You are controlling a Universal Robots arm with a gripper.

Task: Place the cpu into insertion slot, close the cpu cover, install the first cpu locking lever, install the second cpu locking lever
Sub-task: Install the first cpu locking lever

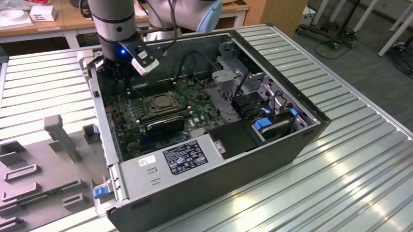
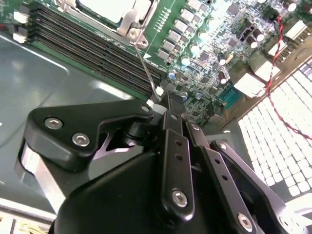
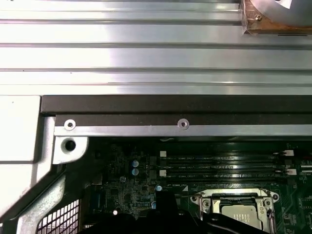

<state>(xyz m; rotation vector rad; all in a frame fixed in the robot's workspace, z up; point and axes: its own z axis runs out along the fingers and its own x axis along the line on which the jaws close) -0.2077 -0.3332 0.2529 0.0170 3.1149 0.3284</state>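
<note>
Black multi-link gripper (image 2: 171,100) at upper left of the exterior view, reaching down inside the open dark-grey computer case (image 1: 213,193), tip low over the green circuit board (image 1: 129,116). Open or closed: closed.

Small flat square silvery-grey chip (image 2: 105,9) down in the square silver-rimmed socket (image 3: 200,200), just left of centre in the exterior view. Thin silver frame plate (image 2: 127,22) apparently lying flat around the chip, so cover step judged done.

Thin bright wire lever (image 2: 146,63) running from the socket corner out across the long black memory slots (image 2: 92,46), free end just beside the gripper tip. Touching or not: cannot tell. Judged: first locking lever not in hand, not yet latched.

To do it well: catch the wire near its free end, swing in one smooth arc about the hinge, nudge sideways just enough to pass under the catch, then press flat. No twisting; thin wire, likely springy and liable to slip.

Room: tight. Silver screw-studded case rim (image 3: 183,124) near on one side. Memory slots directly beneath. Small upright silver-topped capacitors (image 2: 185,61) and a red twisted cable (image 2: 280,97) near on the other side. Open space judged only straight up, out through the case mouth.
</note>
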